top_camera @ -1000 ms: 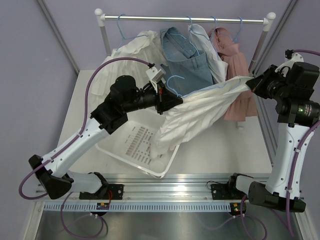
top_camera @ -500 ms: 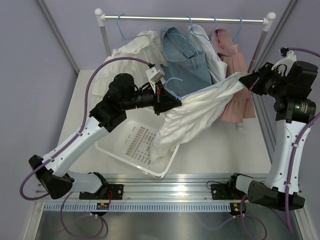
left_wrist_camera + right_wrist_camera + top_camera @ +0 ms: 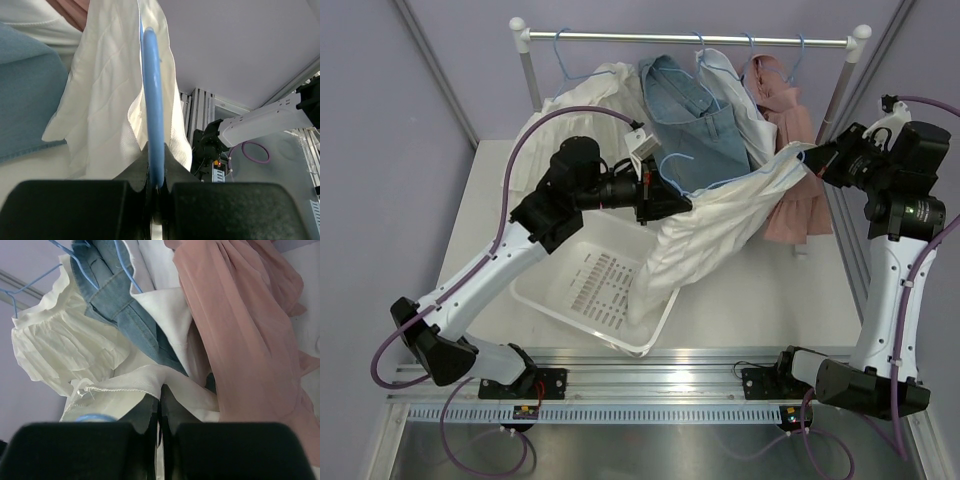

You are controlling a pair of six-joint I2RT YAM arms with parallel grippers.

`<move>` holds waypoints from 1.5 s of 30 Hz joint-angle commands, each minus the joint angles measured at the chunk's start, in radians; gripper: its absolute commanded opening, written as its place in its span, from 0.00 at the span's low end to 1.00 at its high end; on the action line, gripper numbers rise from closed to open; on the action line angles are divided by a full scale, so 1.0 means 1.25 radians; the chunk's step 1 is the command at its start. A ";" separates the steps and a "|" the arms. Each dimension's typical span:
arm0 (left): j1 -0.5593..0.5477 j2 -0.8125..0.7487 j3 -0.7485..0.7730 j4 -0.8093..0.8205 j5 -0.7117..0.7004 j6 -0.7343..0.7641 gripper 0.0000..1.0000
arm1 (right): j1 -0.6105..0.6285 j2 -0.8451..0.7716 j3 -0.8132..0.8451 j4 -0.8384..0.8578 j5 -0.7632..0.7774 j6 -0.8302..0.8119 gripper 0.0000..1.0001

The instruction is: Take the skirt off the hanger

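Since a second ago the left gripper (image 3: 672, 201) has barely moved, and the skirt (image 3: 710, 225) still hangs much as it did between the two arms.

On the tabletop (image 3: 770, 300) the rack carries a denim piece (image 3: 695, 120) and a pink garment (image 3: 795, 120), both behind the white skirt. The skirt is off the rail, its top edge stretched from one gripper to the other. Its hem hangs over the right edge of the basket (image 3: 565, 270). The blue hanger (image 3: 152, 100) is still inside the skirt's top, with cloth draped on both sides of it. The left gripper is clenched on the hanger. The right gripper (image 3: 815, 160) is clamped on the skirt's top edge, with white fabric pinched between its fingers.
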 commanded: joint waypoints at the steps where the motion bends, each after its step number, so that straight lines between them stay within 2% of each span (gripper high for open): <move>1: -0.005 0.005 0.076 0.045 0.058 -0.023 0.00 | -0.010 -0.016 -0.041 0.030 0.011 -0.045 0.06; 6: -0.005 0.023 0.116 0.091 0.061 -0.049 0.00 | -0.010 -0.062 -0.131 0.008 -0.049 -0.131 0.05; 9: -0.005 0.034 0.119 0.136 0.061 -0.079 0.00 | -0.011 -0.074 -0.148 -0.008 -0.123 -0.170 0.04; 14: -0.005 0.043 0.122 0.170 0.003 -0.102 0.00 | -0.011 -0.124 -0.149 -0.038 -0.220 -0.316 0.00; 19: -0.006 0.048 0.107 0.251 -0.067 -0.141 0.00 | -0.012 -0.153 -0.147 -0.100 -0.211 -0.422 0.00; 23: -0.006 0.043 0.099 0.281 -0.112 -0.143 0.00 | -0.062 -0.153 -0.152 -0.100 -0.144 -0.404 0.00; 27: -0.001 0.014 0.114 0.241 -0.141 -0.094 0.00 | -0.175 -0.142 -0.128 -0.080 -0.206 -0.390 0.00; 29: 0.003 0.005 0.125 0.216 -0.150 -0.075 0.00 | -0.182 -0.130 -0.117 -0.101 -0.233 -0.416 0.00; 32: 0.006 -0.015 0.134 0.167 -0.182 -0.023 0.00 | -0.182 -0.081 -0.106 -0.211 -0.326 -0.522 0.00; 33: 0.006 -0.018 0.134 0.144 -0.187 -0.007 0.00 | -0.182 -0.045 -0.103 -0.318 -0.353 -0.628 0.00; 35: 0.007 -0.032 0.132 0.096 -0.202 0.030 0.00 | -0.182 -0.013 -0.105 -0.425 -0.408 -0.747 0.02; 36: 0.008 -0.037 0.127 0.085 -0.207 0.039 0.00 | -0.182 0.007 -0.110 -0.526 -0.417 -0.869 0.05; 39: 0.008 -0.056 0.123 0.056 -0.216 0.053 0.00 | -0.179 0.026 -0.147 -0.647 -0.408 -1.039 0.11; 45: 0.010 -0.045 0.102 0.169 -0.195 -0.038 0.00 | -0.147 -0.001 -0.224 -0.597 -0.346 -1.026 0.14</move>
